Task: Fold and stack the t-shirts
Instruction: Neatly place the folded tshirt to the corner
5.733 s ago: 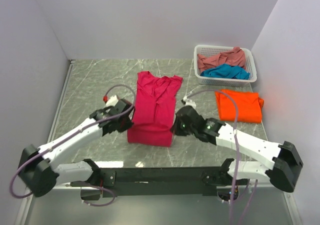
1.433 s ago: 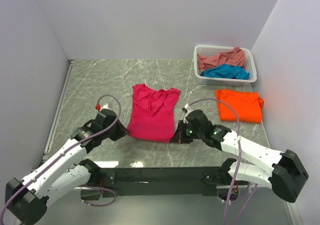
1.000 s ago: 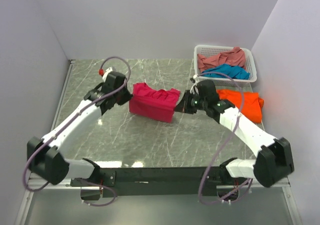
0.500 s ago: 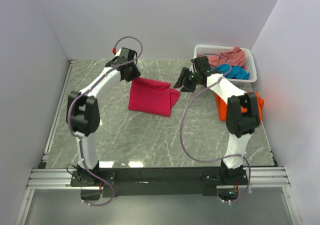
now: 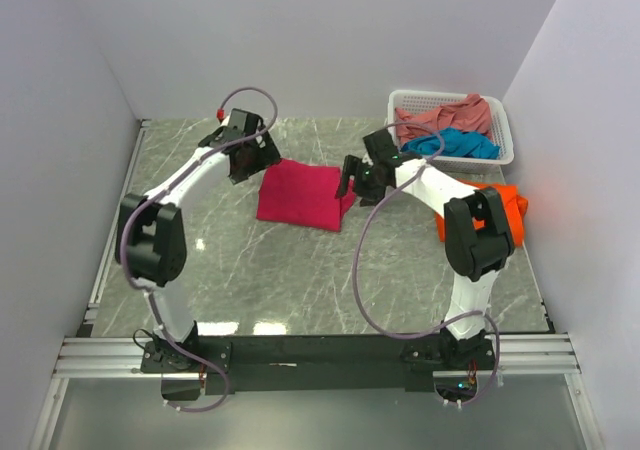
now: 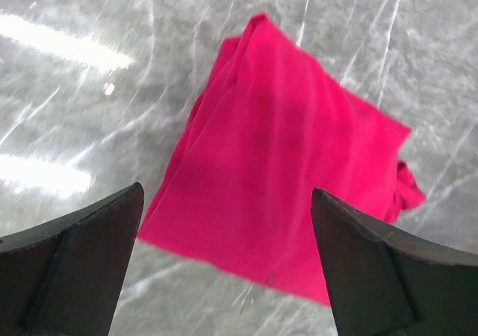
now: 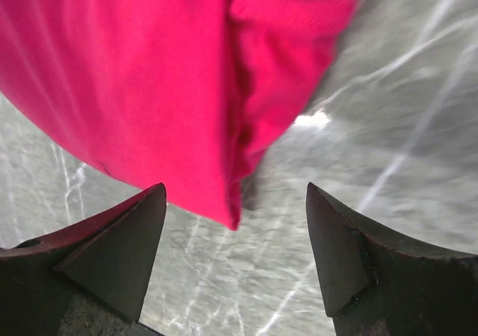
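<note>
T-shirts: four counted. The magenta t-shirt (image 5: pixel 300 195) lies on the counter (image 5: pixel 200 240) towards the far middle, folded into a compact rectangle. One loose lobe bulges at its right edge.

The orange t-shirt (image 5: pixel 508 202) lies well apart at the right of the counter, partly hidden by the right arm. It appears folded.

The teal t-shirt (image 5: pixel 455 145) and salmon-pink t-shirt (image 5: pixel 440 118) sit crumpled in the white lattice basket (image 5: pixel 505 130), unfolded.

The left gripper (image 5: pixel 262 158) hangs at the magenta shirt's far left corner, and the right gripper (image 5: pixel 350 178) at its right edge. Both have their fingers spread wide and grip nothing.

Assessment: roughly half done. Two shirts are folded but not stacked, and two are untouched. Remaining work is to place the magenta shirt on the orange one, then fold and add the basket pair.
</note>
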Controlling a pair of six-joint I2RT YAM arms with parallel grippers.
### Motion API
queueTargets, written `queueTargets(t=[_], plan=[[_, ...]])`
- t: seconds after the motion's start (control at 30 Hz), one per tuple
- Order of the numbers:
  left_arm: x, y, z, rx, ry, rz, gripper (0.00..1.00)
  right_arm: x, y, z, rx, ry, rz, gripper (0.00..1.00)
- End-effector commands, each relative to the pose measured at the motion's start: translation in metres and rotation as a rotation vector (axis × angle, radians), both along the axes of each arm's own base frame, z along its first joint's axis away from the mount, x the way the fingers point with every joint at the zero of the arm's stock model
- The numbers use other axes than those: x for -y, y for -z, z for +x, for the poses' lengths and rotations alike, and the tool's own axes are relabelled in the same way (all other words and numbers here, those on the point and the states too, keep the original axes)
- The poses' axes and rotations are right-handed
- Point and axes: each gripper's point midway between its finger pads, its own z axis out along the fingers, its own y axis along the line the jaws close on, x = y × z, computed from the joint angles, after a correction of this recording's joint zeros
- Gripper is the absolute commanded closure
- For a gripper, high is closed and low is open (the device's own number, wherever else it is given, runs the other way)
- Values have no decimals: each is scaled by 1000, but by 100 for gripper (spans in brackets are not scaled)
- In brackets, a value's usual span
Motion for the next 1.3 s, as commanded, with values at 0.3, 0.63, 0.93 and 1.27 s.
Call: queueTargets(t=[0.3, 0.63, 0.93, 1.27], plan=[[-15, 0, -56, 43, -12, -45, 0, -28, 17, 52, 63, 102, -117, 14], [-22, 10, -60, 21, -34, -27, 1, -59, 50, 52, 9, -21, -149, 29], [-44, 4, -67, 37, -76, -47, 1, -111, 19, 46, 77, -106, 107, 100], [-57, -3, -72, 72, -64, -108, 0, -87, -75, 19, 329, -260, 370, 100]])
